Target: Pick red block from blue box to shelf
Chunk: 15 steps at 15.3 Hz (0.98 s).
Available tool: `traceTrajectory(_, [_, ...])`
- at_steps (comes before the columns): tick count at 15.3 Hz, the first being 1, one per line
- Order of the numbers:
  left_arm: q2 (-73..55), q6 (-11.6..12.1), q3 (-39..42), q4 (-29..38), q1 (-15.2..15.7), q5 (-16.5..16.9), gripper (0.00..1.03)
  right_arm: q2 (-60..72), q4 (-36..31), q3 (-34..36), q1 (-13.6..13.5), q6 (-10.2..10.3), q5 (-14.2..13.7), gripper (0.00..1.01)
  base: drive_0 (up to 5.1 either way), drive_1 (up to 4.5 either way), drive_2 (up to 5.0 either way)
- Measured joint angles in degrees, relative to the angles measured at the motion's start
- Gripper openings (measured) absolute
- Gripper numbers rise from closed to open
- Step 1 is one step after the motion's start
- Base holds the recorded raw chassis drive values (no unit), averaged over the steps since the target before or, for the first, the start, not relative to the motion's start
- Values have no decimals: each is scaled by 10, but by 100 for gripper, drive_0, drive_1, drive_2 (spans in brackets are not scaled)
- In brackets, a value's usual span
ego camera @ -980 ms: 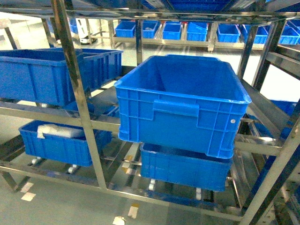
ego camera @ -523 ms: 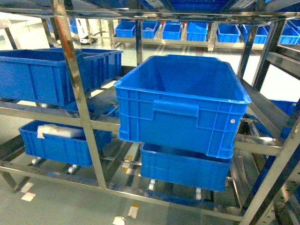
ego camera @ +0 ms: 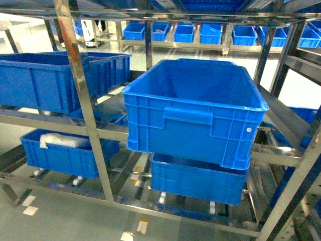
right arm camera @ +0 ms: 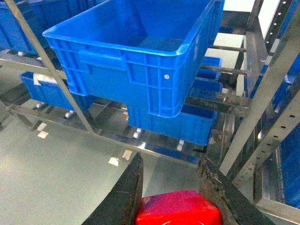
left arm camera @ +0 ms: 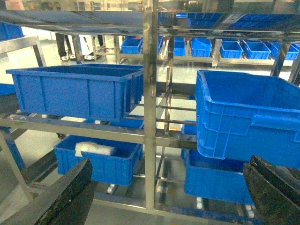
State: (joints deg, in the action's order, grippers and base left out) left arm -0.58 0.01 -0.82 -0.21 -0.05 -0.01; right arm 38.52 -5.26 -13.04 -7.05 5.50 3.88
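The red block [right arm camera: 178,208] sits at the bottom edge of the right wrist view, and my right gripper [right arm camera: 171,161] is shut on it, one dark finger on each side. It hangs over the grey floor in front of the shelf [right arm camera: 276,84], whose steel uprights and rails [ego camera: 80,90] fill the head view. My left gripper [left arm camera: 169,168] is open with nothing between its fingers and faces a shelf upright [left arm camera: 150,93]. The blue box is in view. Neither gripper shows in the head view.
A large bright blue ribbed crate [ego camera: 195,110] juts from the middle tier, with another crate [ego camera: 198,178] below it. A further crate [ego camera: 45,80] sits at the left. Below that one, a lower crate [ego camera: 62,155] holds a white package [ego camera: 62,139]. Grey floor [right arm camera: 56,173] lies before the rack.
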Motion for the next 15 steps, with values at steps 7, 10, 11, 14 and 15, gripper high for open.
traceTrajectory(7, [0,0,0,0,1,-1,98,0,0,0,0,0,0,28,-103,-103,-103])
traceTrajectory(10, [0,0,0,0,1,0,98,0,0,0,0,0,0,28,-194,-194,-194])
traceTrajectory(11, [0,0,0,0,1,0,98,0,0,0,0,0,0,28,-194,-194,-194])
traceTrajectory(14, [0,0,0,0,1,0,98,0,0,0,0,0,0,28,-184,-184,-184])
traceTrajectory(15, [0,0,0,0,1,0,98,0,0,0,0,0,0,28,-165,-165,-165])
